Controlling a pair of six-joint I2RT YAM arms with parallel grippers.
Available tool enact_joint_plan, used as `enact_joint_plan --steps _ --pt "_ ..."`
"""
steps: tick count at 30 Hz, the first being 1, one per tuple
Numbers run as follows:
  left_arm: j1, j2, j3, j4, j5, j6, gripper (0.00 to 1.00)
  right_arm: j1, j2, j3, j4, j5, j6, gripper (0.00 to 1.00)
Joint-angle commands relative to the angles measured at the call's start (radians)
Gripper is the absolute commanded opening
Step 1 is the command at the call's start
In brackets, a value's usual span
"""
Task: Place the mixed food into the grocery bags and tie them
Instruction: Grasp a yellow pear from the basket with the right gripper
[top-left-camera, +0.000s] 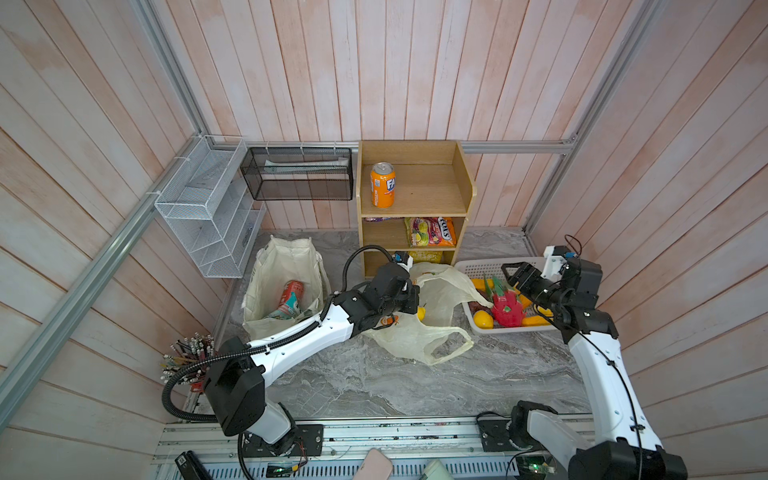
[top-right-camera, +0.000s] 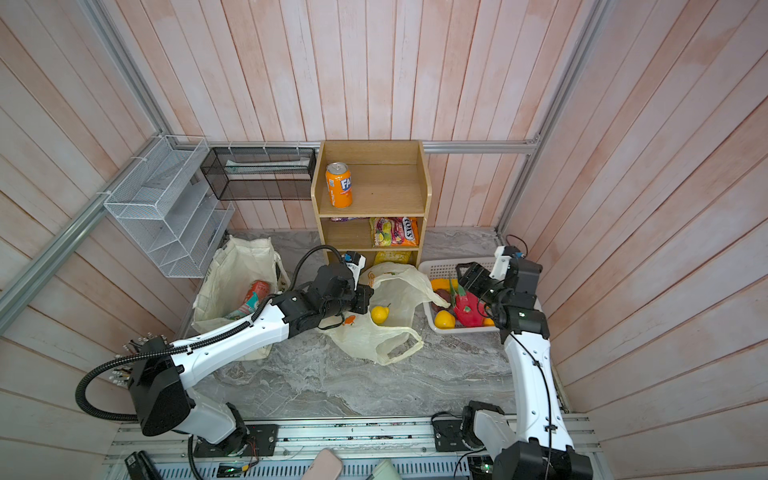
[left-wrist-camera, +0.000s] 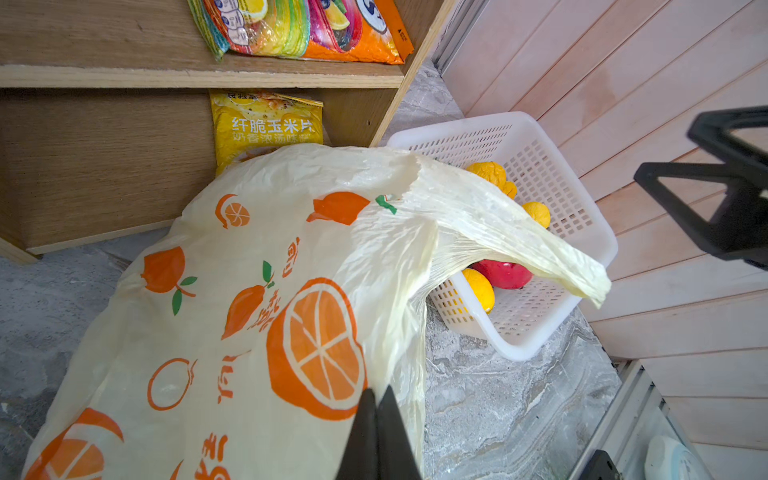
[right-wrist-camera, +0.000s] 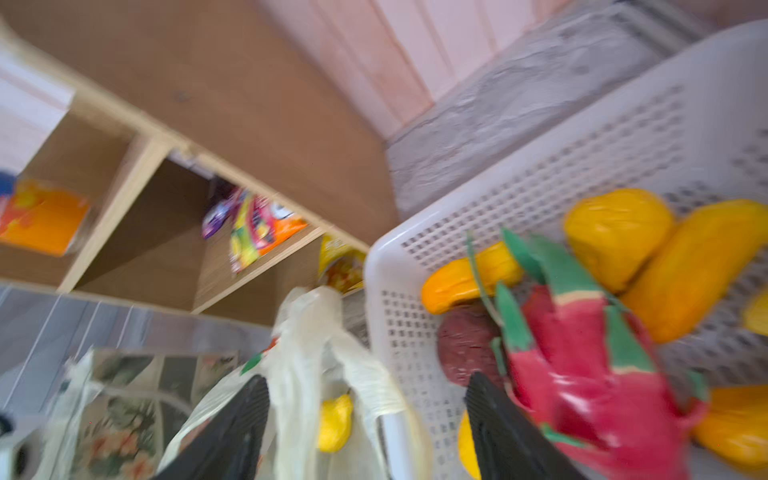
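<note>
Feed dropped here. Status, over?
Left end effector shut on plastic bag; right end effector open over basket. In tote: can, packet. Bags untied. Bag handle overhangs basket.

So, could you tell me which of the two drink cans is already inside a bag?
The red can, lying in the cream tote; the orange can stands upright on top of the wooden shelf.

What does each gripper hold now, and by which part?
The left gripper, shut, pinches the plastic bag at its mouth edge. The right gripper is open over the basket and holds nothing.
</note>
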Motion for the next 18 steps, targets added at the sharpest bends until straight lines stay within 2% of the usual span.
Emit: enact_joint_plan --steps 1,8,13,18 --pt "0.006 -0.036 -0.024 0.034 -0.014 0.024 0.00 -0.046 0.105 0.048 -0.057 0.119 -0.021 0.77" --pt "0.006 -0.033 -0.044 0.064 -0.003 0.039 0.00 -0.102 0.402 0.164 0.019 0.244 -0.023 0.79" --pt "0.007 -0.029 -0.056 0.087 0.025 0.039 0.00 -0.098 0.599 0.297 -0.018 0.295 -0.064 0.79" --pt "0.016 -0.027 -0.065 0.103 0.041 0.043 0.00 -0.049 0.709 0.381 -0.046 0.395 -0.120 0.80"
